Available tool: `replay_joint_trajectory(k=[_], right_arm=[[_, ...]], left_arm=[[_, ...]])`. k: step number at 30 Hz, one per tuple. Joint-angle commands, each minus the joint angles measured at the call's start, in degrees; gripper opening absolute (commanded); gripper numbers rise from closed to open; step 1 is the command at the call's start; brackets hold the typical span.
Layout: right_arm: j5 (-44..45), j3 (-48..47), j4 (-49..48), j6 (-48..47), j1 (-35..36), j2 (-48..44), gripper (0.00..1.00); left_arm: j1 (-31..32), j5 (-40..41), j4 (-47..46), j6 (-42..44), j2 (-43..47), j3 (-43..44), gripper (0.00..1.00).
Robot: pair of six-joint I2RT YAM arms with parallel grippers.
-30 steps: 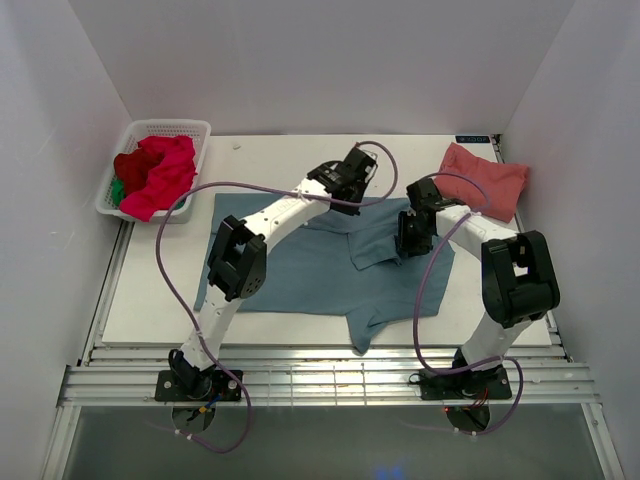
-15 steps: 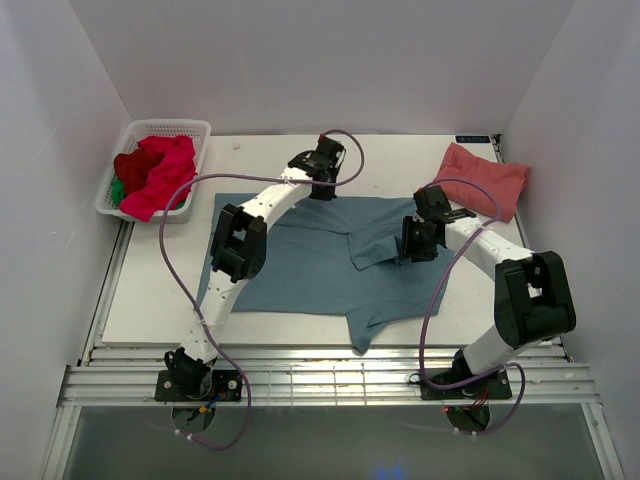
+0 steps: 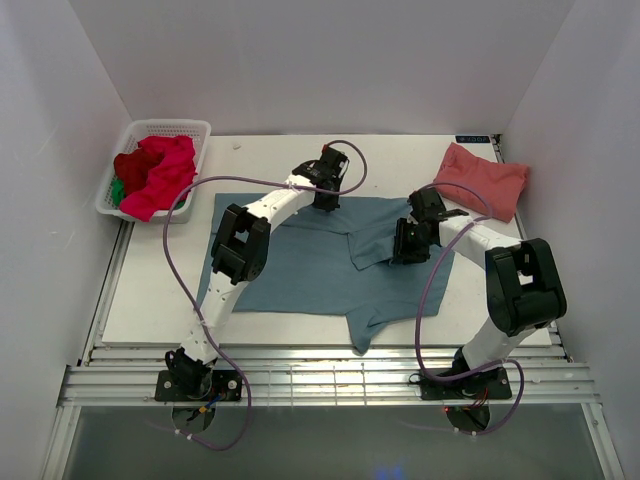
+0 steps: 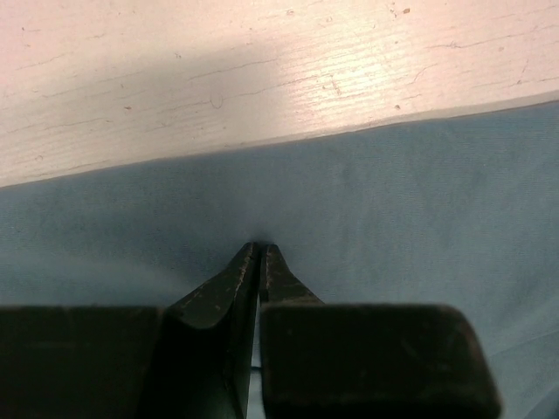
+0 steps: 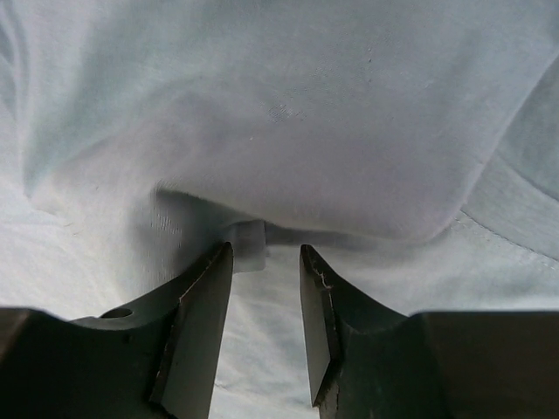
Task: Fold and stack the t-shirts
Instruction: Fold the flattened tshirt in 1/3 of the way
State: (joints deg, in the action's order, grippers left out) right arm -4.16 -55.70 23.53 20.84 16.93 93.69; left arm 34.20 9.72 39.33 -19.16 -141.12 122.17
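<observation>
Though a salmon t-shirt (image 3: 485, 180) lay folded beyond the right claw (image 5: 266, 248), the teal t-shirt (image 3: 300, 265) seemed part-folded, red t-shirts (image 3: 160, 175) untouched. The left claw (image 4: 262, 246) pinched it shut; the right hung half-open, empty.

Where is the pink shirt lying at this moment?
In the top view, the pink shirt lies at the far right of the table, beyond the blue shirt's right side, opposite the basket at the far left.

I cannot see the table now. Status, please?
Left fingers shut on blue shirt, far edge. Right fingers open at its fold. Pink shirt and basket stand clear.
</observation>
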Motion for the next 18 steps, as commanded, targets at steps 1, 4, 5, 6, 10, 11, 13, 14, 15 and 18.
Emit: replay_joint_trajectory(k=[1, 4, 5, 6, 10, 11, 13, 14, 15, 18], right_arm=[[-1.5, -0.1, -2.0, 0.4, -0.2, 1.0, 0.42], [-2.2, 0.0, -2.7, 0.6, -0.2, 0.6, 0.40], [-2.3, -0.2, -2.4, 0.6, -0.2, 0.8, 0.39], [-2.5, -0.5, -2.3, 0.7, -0.2, 1.0, 0.37], [-3.2, -0.8, -2.0, 0.5, -0.1, 1.2, 0.30], [-3.4, -0.8, -1.9, 0.5, -0.1, 1.2, 0.27], [-3.8, -0.8, -1.8, 0.4, -0.1, 1.2, 0.25], [-3.9, -0.9, -1.7, 0.4, -0.1, 1.2, 0.25], [-4.0, -0.9, -1.5, 0.5, -0.1, 1.4, 0.25], [-3.7, -0.5, -1.2, 0.4, 0.4, 1.8, 0.24]], left_arm=[[-0.3, -0.7, -0.3, -0.6, 4.4, -1.5, 0.16], [-0.3, -0.6, -0.5, -0.3, 4.5, -2.2, 0.16], [-0.3, -0.6, -0.5, -0.3, 4.5, -2.4, 0.16], [-0.3, -0.8, -0.4, -0.4, 4.5, -2.5, 0.16], [-0.3, -1.3, -0.6, -0.5, 4.7, -3.3, 0.16], [-0.3, -1.3, -0.6, -0.4, 4.7, -3.3, 0.16], [-0.4, -1.2, -0.6, -0.4, 4.8, -3.4, 0.16], [-0.4, -1.2, -0.6, -0.4, 4.9, -3.5, 0.16], [-0.4, -1.2, -0.7, -0.4, 5.0, -3.5, 0.16], [-0.4, -1.2, -0.7, -0.4, 5.2, -3.9, 0.16]])
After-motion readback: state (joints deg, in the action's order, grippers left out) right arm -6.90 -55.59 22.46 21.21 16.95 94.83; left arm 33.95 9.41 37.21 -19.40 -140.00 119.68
